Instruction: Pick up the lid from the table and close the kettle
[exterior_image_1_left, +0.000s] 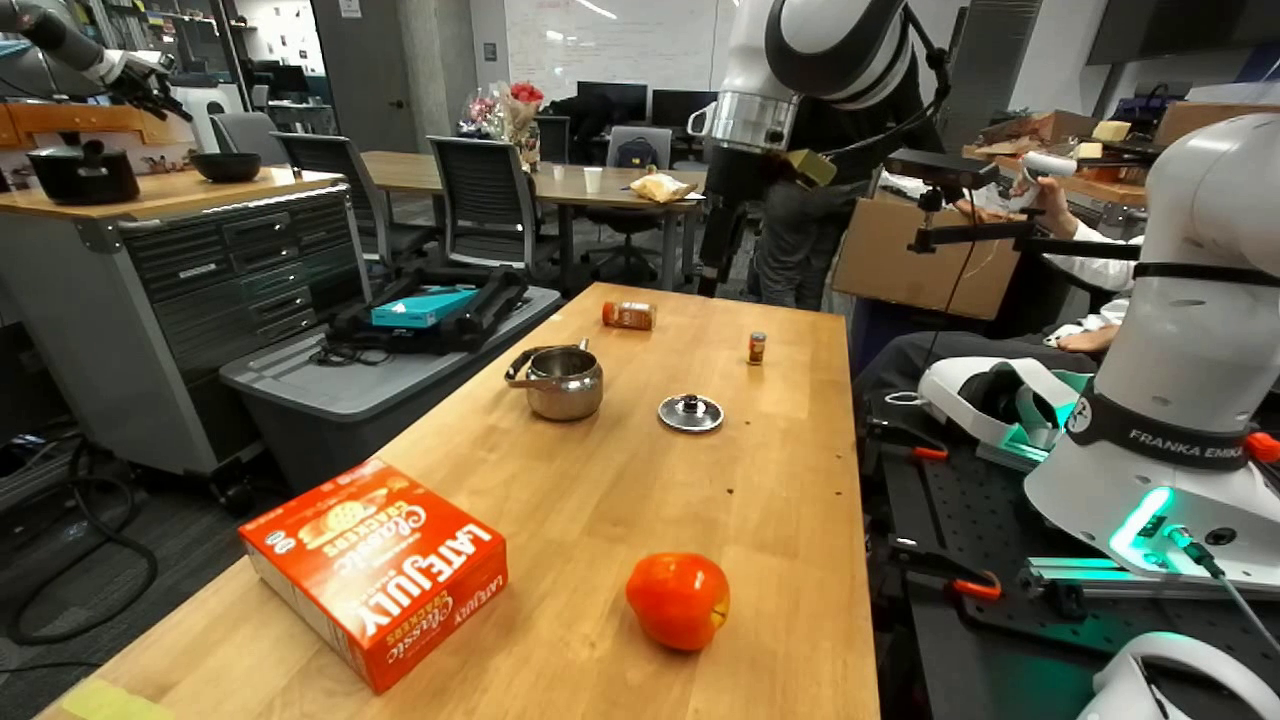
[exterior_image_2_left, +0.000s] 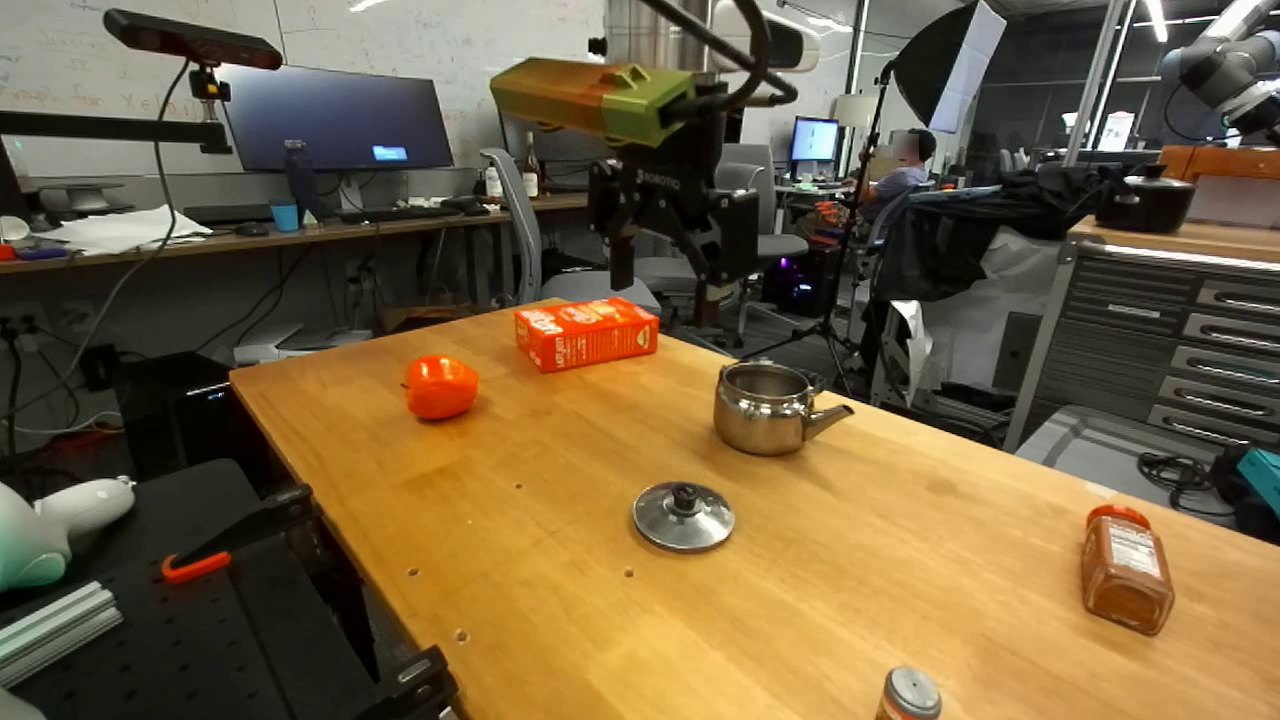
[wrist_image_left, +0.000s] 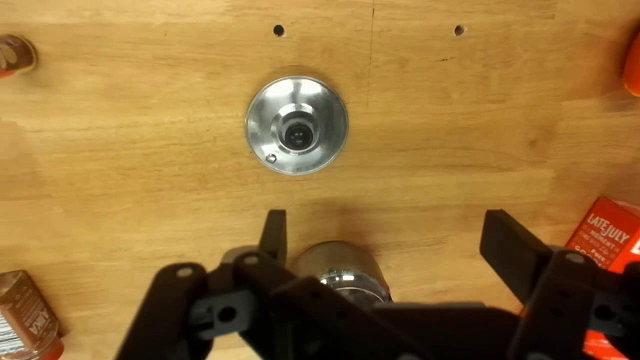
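Note:
The lid is a flat silver disc with a dark knob, lying knob-up on the wooden table in both exterior views. In the wrist view the lid is above the jaws, apart from the fingers. The silver kettle stands upright with an open top and a spout. In the wrist view the kettle is partly hidden behind the gripper. My gripper is open and empty, high above the table. Its fingers are wide apart in the wrist view.
A red cracker box and an orange-red ball-like object stand towards one table end. A lying spice jar and a small upright bottle are towards the opposite end. A camera on a bar is beside the table.

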